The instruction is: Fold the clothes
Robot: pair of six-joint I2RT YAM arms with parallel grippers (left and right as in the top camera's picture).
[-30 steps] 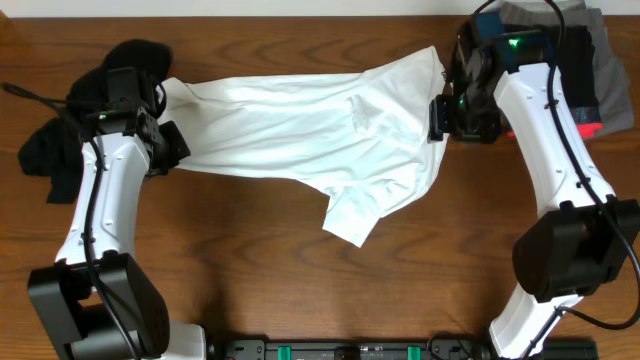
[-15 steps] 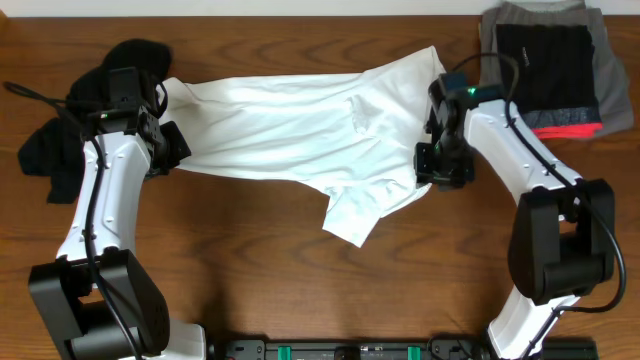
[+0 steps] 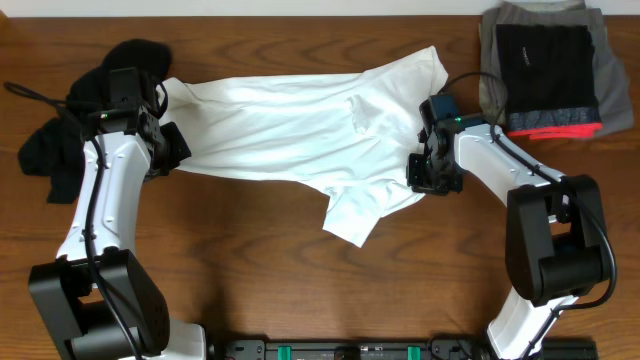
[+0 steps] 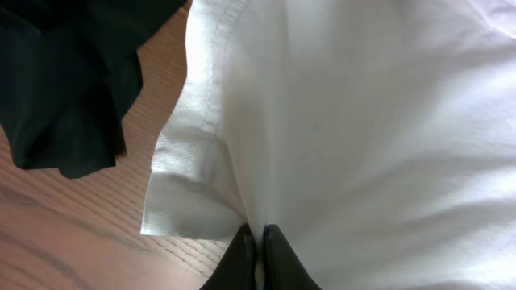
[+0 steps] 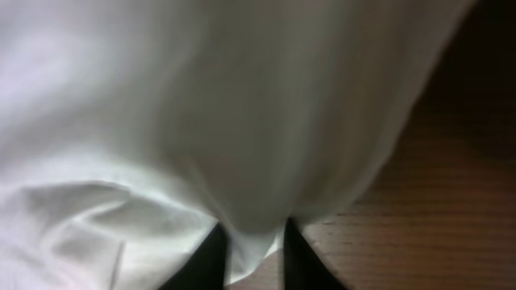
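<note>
We see bare counter [image 3: 300, 280] between the arms on the near side, open for a tool to pass. The white shirt [image 3: 300, 130] spreads across the middle. Dark clothes [image 3: 55, 160] crowd the far left corner beside the left tool [image 3: 165, 150]. A folded stack [image 3: 545, 65] fills the far right corner.

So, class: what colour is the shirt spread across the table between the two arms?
White, plain with no pattern; the shirt shows best in the overhead view.
</note>
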